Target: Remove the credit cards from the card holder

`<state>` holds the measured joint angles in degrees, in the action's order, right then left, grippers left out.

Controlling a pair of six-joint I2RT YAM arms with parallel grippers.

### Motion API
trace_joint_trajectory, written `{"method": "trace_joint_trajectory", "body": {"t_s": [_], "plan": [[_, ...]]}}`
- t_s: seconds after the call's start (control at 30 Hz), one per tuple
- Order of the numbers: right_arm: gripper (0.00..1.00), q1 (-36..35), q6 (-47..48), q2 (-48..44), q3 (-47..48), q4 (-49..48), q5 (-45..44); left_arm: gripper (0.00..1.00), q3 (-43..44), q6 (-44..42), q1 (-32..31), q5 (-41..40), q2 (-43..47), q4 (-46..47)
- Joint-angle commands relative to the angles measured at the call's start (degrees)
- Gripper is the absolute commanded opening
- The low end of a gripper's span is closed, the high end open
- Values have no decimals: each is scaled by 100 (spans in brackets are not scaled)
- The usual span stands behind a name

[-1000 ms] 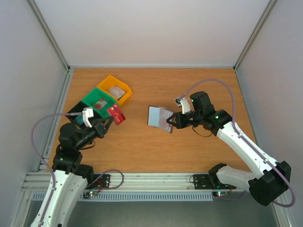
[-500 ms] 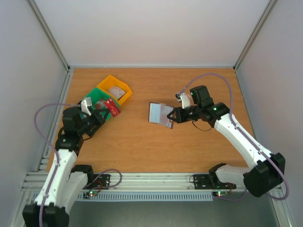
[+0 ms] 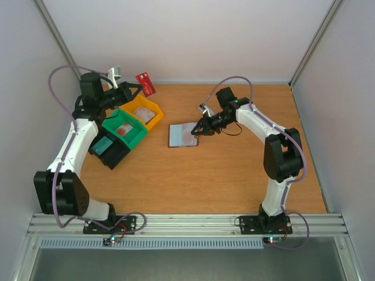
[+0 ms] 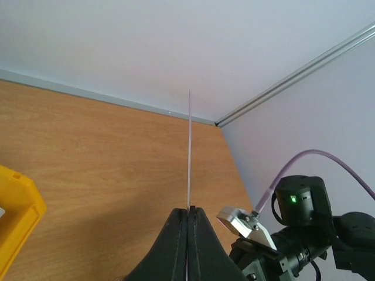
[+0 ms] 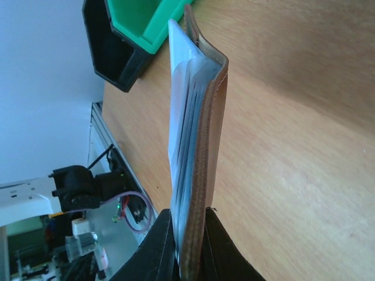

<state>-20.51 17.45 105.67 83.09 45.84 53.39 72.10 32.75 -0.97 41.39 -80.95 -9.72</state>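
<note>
Top external view: the left gripper [image 3: 135,88] is clenching on one credit card [image 3: 145,84], a thin flat rectangle of red plastic, and is holding it raised at the far left, above the far end of the yellow bin [image 3: 153,115]. The card's pale markings are showing too small to read. The right gripper [image 3: 197,129] is pinching the right edge of the card holder [image 3: 181,134], which is showing a pale grey-blue face near the middle of the wooden table [image 3: 222,175]; whether it is touching the wood cannot be told. A green bin [image 3: 133,137] and a black bin [image 3: 115,157] are sitting in a row beside the yellow one, all moulded plastic.

Left wrist view: the black fingers [image 4: 174,246] are pressing together on the credit card [image 4: 188,152], which is appearing edge-on as a hairline strip. A corner of the yellow bin [image 4: 17,216] is showing at the left and the grained table [image 4: 105,146] is lying beyond.

Right wrist view: the right gripper [image 5: 190,225] is closing its fingers [image 5: 225,257] on the card holder [image 5: 206,146], seen edge-on, with a smooth brown leather-like outside and pale layered pockets inside. The green bin [image 5: 146,23] and black bin [image 5: 108,55] are standing beyond it on the table [image 5: 293,146]. No lettering is legible.
</note>
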Motion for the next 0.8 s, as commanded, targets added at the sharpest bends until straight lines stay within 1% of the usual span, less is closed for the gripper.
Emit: {"method": "trace_joint_trajectory", "body": {"t_s": [0.0,0.1,0.17,0.23,0.3,0.37,0.4,0.43,0.5,0.57,0.63,0.73,0.77], "plan": [[1,14,-173,507,928,654,502,0,158,89,27,205,-144,357],[1,19,-233,767,1339,959,383,0,-224,465,27,49,-61,697],[1,12,-64,934,1664,1370,275,0,-389,662,27,19,-25,726],[1,13,188,1012,1895,1676,247,0,-630,603,27,-8,61,895],[1,13,463,971,1921,1790,375,0,-767,449,27,-69,186,794],[1,13,624,919,1871,1788,629,0,-769,-52,27,-227,453,177],[1,16,608,906,1871,1798,653,0,-665,-427,27,-410,570,-560],[1,20,501,891,1858,1770,699,0,-542,-597,27,-589,690,-983],[1,14,239,802,1756,1488,797,0,-482,-878,27,-676,895,-1339],[1,18,167,648,1671,1353,721,0,-564,-948,27,-643,1038,-1240],[1,17,253,541,1666,1436,510,0,-714,-761,27,-663,1111,-926],[1,17,157,548,1679,1558,202,0,-957,-494,310,-526,1097,-594],[1,13,45,551,1642,1545,155,0,-1031,-277,382,-470,1080,-581]]}}
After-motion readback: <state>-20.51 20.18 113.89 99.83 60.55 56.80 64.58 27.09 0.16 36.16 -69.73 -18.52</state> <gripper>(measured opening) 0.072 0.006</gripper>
